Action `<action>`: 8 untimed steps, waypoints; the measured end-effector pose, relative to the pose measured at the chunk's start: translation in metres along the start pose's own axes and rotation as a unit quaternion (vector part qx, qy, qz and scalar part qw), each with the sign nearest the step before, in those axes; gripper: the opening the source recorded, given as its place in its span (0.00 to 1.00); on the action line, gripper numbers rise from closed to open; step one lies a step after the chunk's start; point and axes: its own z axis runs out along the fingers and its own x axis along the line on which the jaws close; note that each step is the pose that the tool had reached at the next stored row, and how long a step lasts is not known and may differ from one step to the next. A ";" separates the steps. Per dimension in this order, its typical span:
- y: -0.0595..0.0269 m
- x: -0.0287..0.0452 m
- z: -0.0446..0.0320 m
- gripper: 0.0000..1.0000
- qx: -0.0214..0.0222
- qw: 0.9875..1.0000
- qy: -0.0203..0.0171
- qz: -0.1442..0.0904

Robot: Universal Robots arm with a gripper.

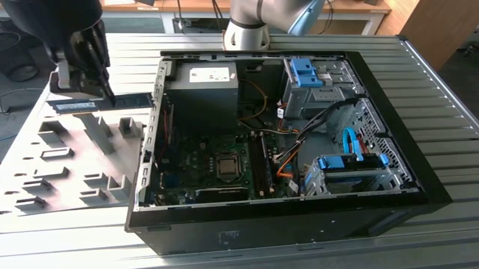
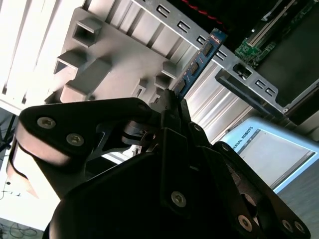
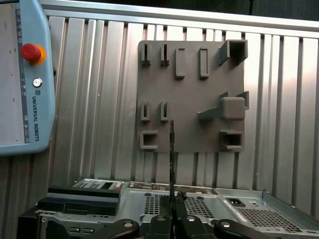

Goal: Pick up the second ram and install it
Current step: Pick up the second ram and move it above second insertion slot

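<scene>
Gripper (image 1: 106, 98) is clamped on the ram (image 1: 133, 101), pinching it near mid-length with the jaws pressed against its two flat faces. In the second wrist view the ram (image 2: 199, 57) runs straight out from between the fingers (image 2: 175, 107).

The ram hangs above the plate (image 1: 45, 168) and apart from the plate's blocks. Its long axis runs across the exterior view, with one end just beside the case wall (image 1: 152, 143). I cannot tell whether that end touches the wall.

The slots (image 1: 259, 162) lie inside the case, well apart from the gripper toward the exterior view's right. They run up and down the picture, so the ram seems to lie crosswise to them.

Between ram and slots stands the wall, with the power supply (image 1: 202, 95) just inside it. Cables (image 1: 288, 162) crowd the far side of the slots.

In the first wrist view the ram (image 3: 171, 144) shows edge-on above the plate (image 3: 192, 99), and a pendant (image 3: 20, 84) lies off to one side.
</scene>
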 end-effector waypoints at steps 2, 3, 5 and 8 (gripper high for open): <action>-0.0036 0.0000 0.0000 0.14 0.000 1.000 0.000 0.000; -0.0055 -0.0001 -0.0001 0.14 0.000 1.000 0.000 0.000; -0.0091 -0.0001 -0.0002 0.14 0.000 1.000 0.000 0.000; -0.0146 -0.0002 -0.0004 0.14 0.000 1.000 0.000 0.000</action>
